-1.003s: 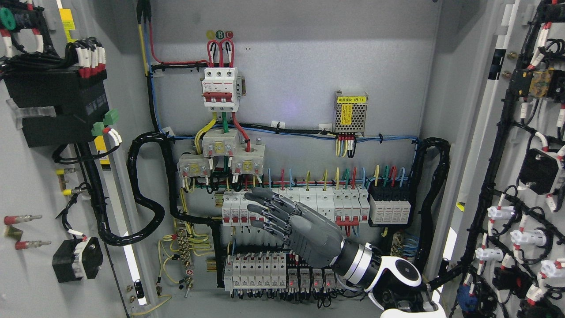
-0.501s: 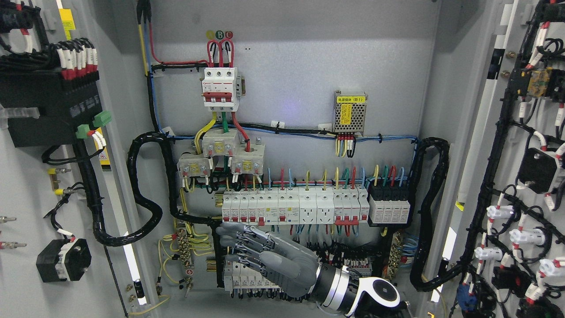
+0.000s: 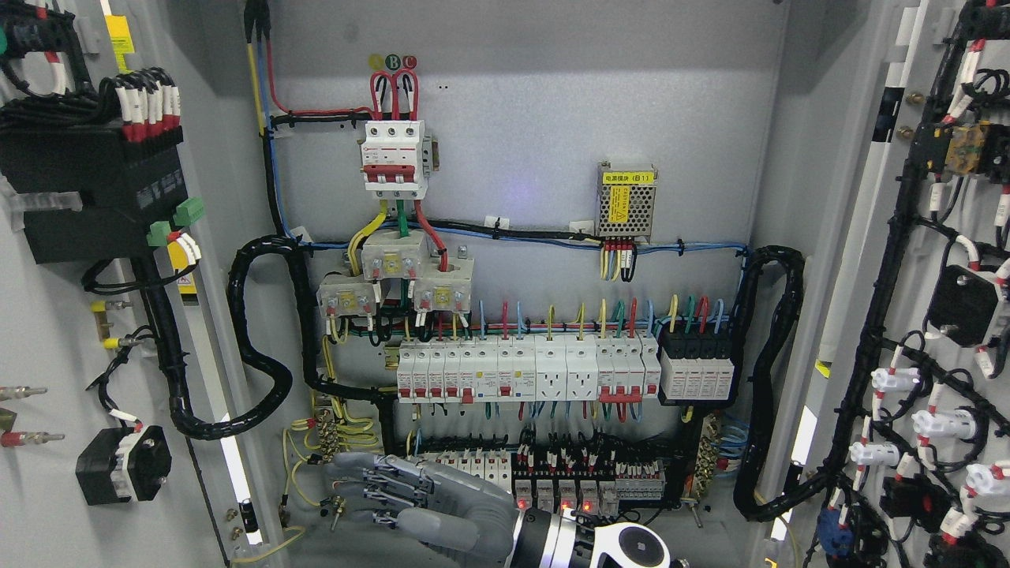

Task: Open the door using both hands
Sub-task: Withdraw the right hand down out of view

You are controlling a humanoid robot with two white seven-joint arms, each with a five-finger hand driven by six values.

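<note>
The cabinet stands with both doors swung wide. The left door shows its inner face with black components and wiring at the picture's left. The right door shows its wired inner face at the far right. My right hand, grey with jointed fingers, comes in at the bottom edge right of the middle. It lies low in front of the cabinet's bottom terminal row, pointing left. Its fingers are spread and hold nothing, touching neither door. My left hand is out of view.
Inside the cabinet, a white three-pole breaker with a red handle sits high, a row of white breakers spans the middle, and a small power supply is at upper right. Thick black cable conduits loop along both inner sides.
My right hand has dropped from in front of the white breaker row to the cabinet's bottom and slid left, fingers still spread. The left door's components shifted slightly.
</note>
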